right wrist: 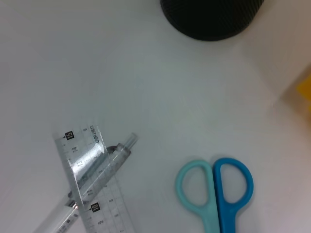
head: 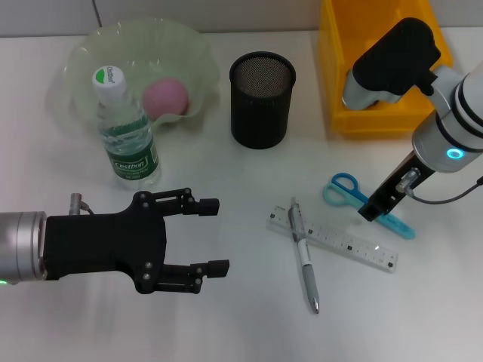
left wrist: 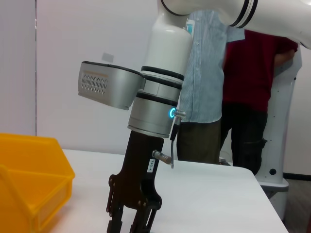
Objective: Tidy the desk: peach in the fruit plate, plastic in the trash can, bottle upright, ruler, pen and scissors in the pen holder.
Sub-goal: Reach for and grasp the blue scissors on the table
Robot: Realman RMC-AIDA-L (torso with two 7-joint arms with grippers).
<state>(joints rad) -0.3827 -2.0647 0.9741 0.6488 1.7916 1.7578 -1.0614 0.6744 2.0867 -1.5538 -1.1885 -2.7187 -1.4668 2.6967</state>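
Left claw (head: 213, 235) lower left of the head view, fingers spread, nothing in it, hovering over the table (head: 226, 324) just below the bottle (head: 124, 128). Bottle upright, touching the plate (head: 79, 56) rim, upper left. Peach (head: 165, 98) in the plate. Pen holder (head: 261, 99) top centre, upright. Trash can (head: 339, 113) upper right, partly behind the right arm. Right claw (head: 375, 213) centre right, down over the scissors (head: 341, 188) blades; partly open. Scissors flat on table, handles toward the holder. Ruler (head: 347, 245) flat, lower centre-right, pen (head: 305, 260) lying across its left end.
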